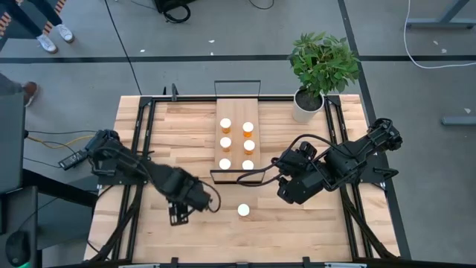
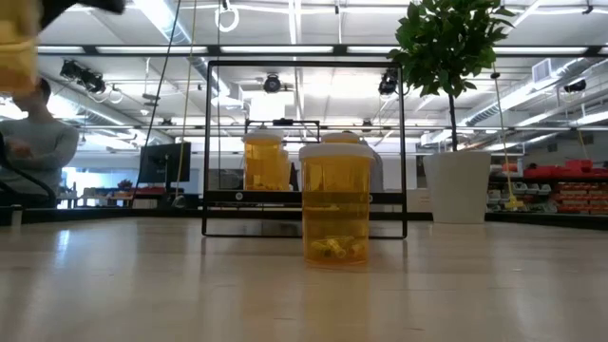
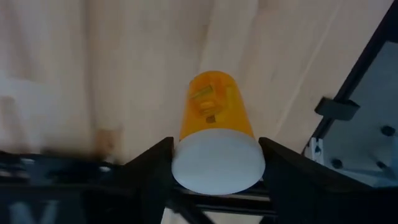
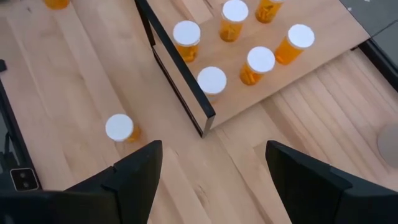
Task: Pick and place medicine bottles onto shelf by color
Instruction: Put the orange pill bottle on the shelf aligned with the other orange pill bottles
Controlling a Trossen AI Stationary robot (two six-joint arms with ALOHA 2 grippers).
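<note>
Six medicine bottles (image 1: 225,123) stand in two rows on the shelf (image 1: 237,109); a seventh orange bottle (image 1: 243,211) stands alone on the wooden tabletop (image 1: 312,223) before it. Left gripper (image 3: 214,180) clamps an eighth orange bottle (image 3: 215,124). Right gripper (image 4: 211,171) hovers nearby, fingers spread.

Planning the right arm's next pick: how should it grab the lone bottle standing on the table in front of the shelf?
Bottle stands upright and clear of neighbours; bring the open right claw down from above and close it across the round white cap.
</note>
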